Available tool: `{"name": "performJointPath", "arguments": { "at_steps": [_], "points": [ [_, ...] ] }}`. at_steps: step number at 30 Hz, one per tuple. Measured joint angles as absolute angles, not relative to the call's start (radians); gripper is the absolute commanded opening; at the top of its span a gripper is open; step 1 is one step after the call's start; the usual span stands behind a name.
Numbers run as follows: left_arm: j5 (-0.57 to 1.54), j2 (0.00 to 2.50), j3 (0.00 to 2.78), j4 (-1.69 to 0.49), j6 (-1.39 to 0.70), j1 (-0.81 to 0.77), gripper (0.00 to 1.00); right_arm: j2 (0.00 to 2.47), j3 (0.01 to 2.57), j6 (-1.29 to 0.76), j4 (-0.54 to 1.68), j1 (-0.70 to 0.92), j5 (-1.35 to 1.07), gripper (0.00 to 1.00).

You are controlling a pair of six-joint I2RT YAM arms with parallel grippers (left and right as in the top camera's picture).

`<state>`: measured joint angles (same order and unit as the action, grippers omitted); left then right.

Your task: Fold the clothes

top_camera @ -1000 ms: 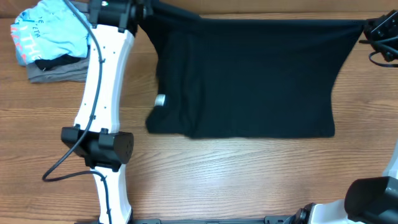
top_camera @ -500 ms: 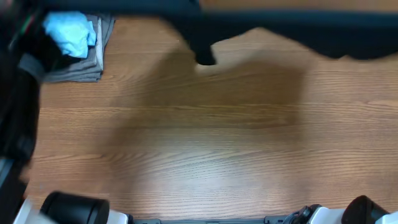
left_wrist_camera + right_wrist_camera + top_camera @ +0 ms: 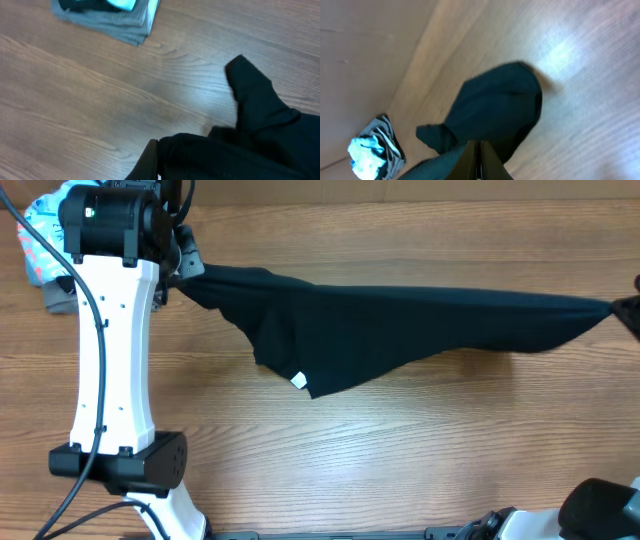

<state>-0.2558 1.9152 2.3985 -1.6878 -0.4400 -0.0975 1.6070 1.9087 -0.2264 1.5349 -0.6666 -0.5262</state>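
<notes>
Obs.: black T-shirt point(image 3: 400, 330) is off the table point(image 3: 400, 470) along its upper edge, drawn out as a long band between the two grippers. The cloth sags from that line toward the robot. Its lowest lobe, carrying the white neck tag point(image 3: 298, 380), hangs below and to the right of the left gripper point(image 3: 190, 275) and appears to reach or nearly reach the wood; contact cannot be confirmed.

Left gripper: fingers together, pinched on one end of the shirt. In the left wrist view, dark fabric bunches right at the fingertip and trails away to its right.

Right gripper point(image 3: 478, 157): fingers together, clamped on the opposite end. In the right wrist view the cloth drops from the fingertips in a folded lobe toward the tabletop.

Reasoning: holding two opposite ends well apart keeps the top edge taut, so gravity pulls out wrinkles and the garment hangs in one plane. Judged as a spread-out step ahead of laying it flat; no fold is made yet. The shirt looks twisted near the left gripper, so the sag is uneven.

Surroundings: a stack of grey garment point(image 3: 115, 22) with a light blue shirt point(image 3: 38, 240) on top lies beyond the left gripper, to its far left, apart from the black cloth. Risk, as a judgement: a swing of that end could brush the stack.
</notes>
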Motion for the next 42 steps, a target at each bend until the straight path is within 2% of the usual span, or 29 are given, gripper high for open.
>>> {"name": "performJointPath", "arguments": {
  "at_steps": [9,15,22,26,33,35,39,42],
  "points": [
    [-0.235,1.836,2.368,-1.691,-0.459,-0.089,0.04,1.510,1.849,-0.204,1.506,-0.667,-0.518,0.04],
    [-0.067,1.829,2.360,-1.691,-0.411,-0.086,0.04,1.490,1.849,-0.201,1.504,-0.642,-0.515,0.04],
    [-0.016,1.829,2.334,-1.629,-0.386,-0.135,0.04,1.496,1.849,-0.217,1.414,-0.567,-0.490,0.04],
    [-0.007,1.851,2.325,-1.513,-0.385,-0.137,0.04,1.538,1.849,-0.265,1.289,-0.499,-0.480,0.04],
    [-0.006,2.049,2.322,-1.051,-0.358,-0.128,0.04,1.722,1.848,-0.403,0.867,-0.361,-0.515,0.04],
    [-0.006,2.101,2.325,-0.982,-0.355,-0.110,0.04,1.768,1.853,-0.454,0.773,-0.340,-0.561,0.04],
    [-0.007,2.149,2.474,-1.040,-0.340,-0.039,0.04,1.822,1.988,-0.524,0.791,-0.385,-0.663,0.04],
    [0.035,2.146,2.741,-1.085,-0.333,0.045,0.04,1.826,2.224,-0.549,0.877,-0.519,-0.756,0.04]
  ]
}}
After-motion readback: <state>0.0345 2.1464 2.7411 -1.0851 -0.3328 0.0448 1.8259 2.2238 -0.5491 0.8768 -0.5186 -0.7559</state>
